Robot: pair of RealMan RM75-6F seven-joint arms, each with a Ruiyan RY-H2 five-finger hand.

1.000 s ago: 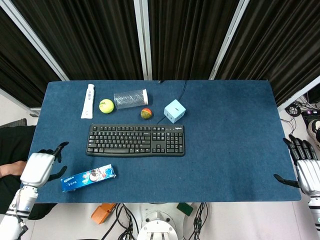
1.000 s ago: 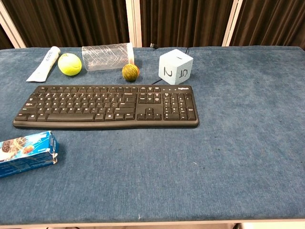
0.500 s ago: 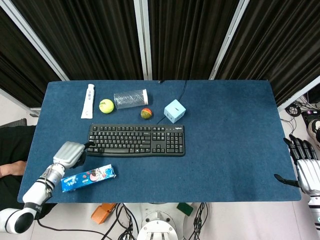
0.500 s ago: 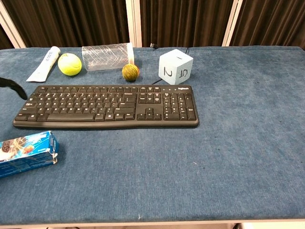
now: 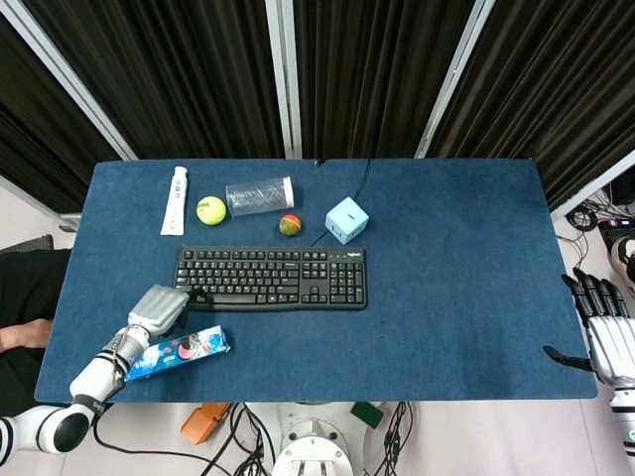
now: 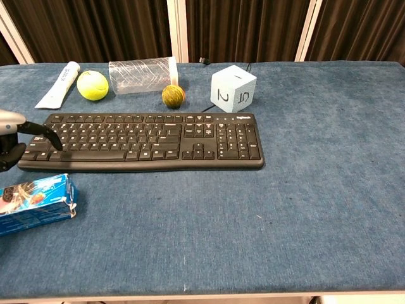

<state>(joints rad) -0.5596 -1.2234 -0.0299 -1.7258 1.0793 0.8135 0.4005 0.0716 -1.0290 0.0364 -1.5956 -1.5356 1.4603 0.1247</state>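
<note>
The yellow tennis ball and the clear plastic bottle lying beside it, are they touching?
Apart. The head view shows blue table cloth between the yellow tennis ball and the clear plastic bottle; the chest view shows the gap too.

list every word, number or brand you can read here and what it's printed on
"2" on the left front face of the light blue cube.
"5", lying on its side, on the cube's right front face.
A white brand mark at the top right corner of the keyboard: too small to read.
Keyboard key legends: too small to read.
Blue cookie pack: its wording is out of view or blurred.
White tube: faint print, too blurred to read.
</note>
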